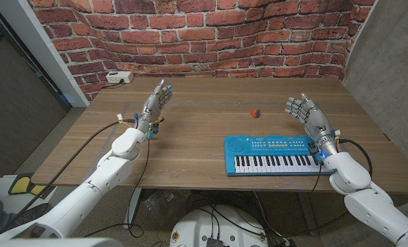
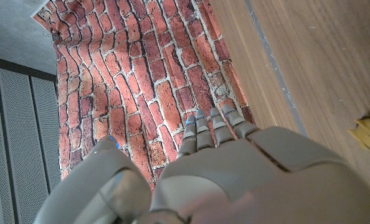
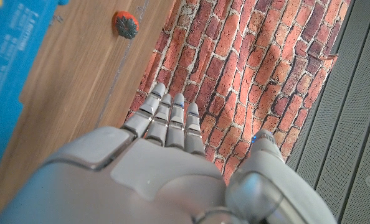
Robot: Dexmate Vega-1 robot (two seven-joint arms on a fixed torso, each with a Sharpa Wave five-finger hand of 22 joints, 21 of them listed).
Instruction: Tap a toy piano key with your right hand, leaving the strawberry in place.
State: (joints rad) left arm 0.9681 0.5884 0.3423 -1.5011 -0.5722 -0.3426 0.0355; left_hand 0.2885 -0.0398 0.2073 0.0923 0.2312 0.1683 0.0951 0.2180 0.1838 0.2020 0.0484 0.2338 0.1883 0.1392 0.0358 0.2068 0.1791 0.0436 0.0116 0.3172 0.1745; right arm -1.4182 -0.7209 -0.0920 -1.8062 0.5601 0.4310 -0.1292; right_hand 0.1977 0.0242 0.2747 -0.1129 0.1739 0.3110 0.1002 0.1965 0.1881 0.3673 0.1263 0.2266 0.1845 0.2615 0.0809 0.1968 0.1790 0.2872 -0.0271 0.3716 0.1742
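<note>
head view: right hand (image 1: 305,111) has its fingers (image 1: 293,104) spread apart and raised, holding nothing, touching nothing; it stands on its edge past the far right corner of the toy piano (image 1: 273,155), clear of the keys. right wrist view confirms the same hand (image 3: 166,168) empty, fingers (image 3: 169,121) extended side by side toward the brick wall (image 3: 247,68), thumb held apart. left hand (image 1: 155,103) is likewise empty with fingers (image 1: 164,89) parted and pointing away from the robot, well to the left of the toy piano; left wrist view shows this hand (image 2: 235,174) with fingers (image 2: 213,127) straight and nothing between them. toy piano: blue body, white and black keys along its near edge, coloured buttons on its far half, lying flat on the wooden table (image 1: 190,137) near the table's front edge. strawberry (image 1: 255,112), small and red, sits on the table beyond the toy piano, well apart from it, between the two hands and nearer the right one; it also appears in the right wrist view (image 3: 126,25), just beyond the piano's blue edge (image 3: 10,74). a white power strip (image 1: 119,77) lies at the table's far left corner, far from the toy piano.
</note>
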